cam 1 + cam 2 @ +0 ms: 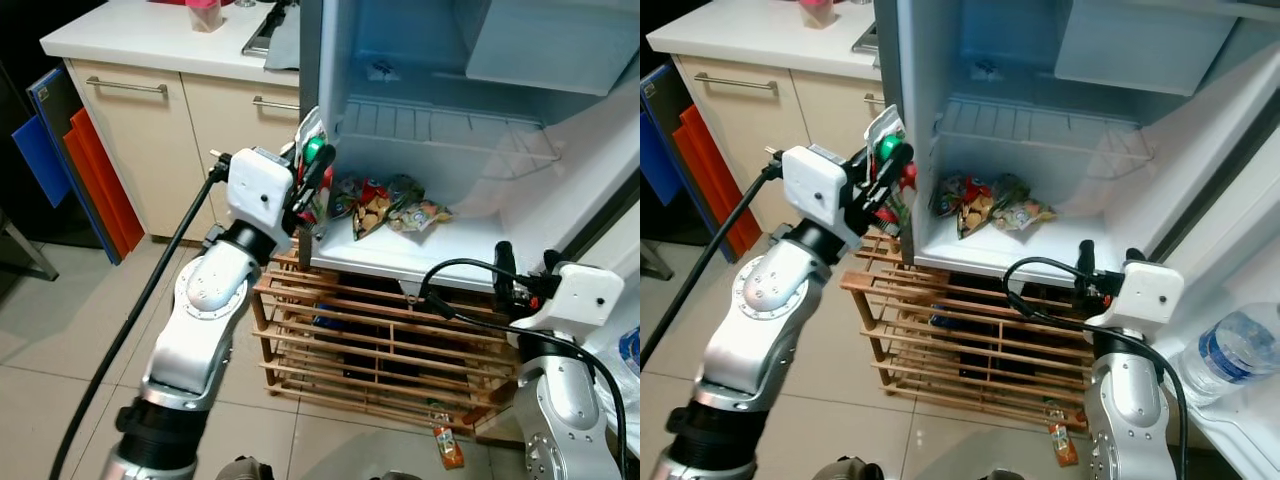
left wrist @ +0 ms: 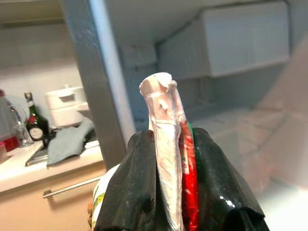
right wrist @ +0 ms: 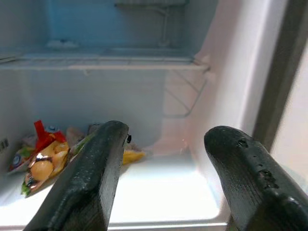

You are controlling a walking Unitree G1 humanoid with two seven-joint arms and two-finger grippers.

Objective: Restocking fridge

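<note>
One snack packet [image 2: 168,144] clamped, bottom hidden

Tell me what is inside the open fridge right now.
A few snack packets lie on the bottom floor of the fridge, toward its left side. The wire shelf above looks bare. What the closed white compartment at the top holds is hidden.

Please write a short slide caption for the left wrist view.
Left gripper holds a snack packet at the open fridge.
</note>
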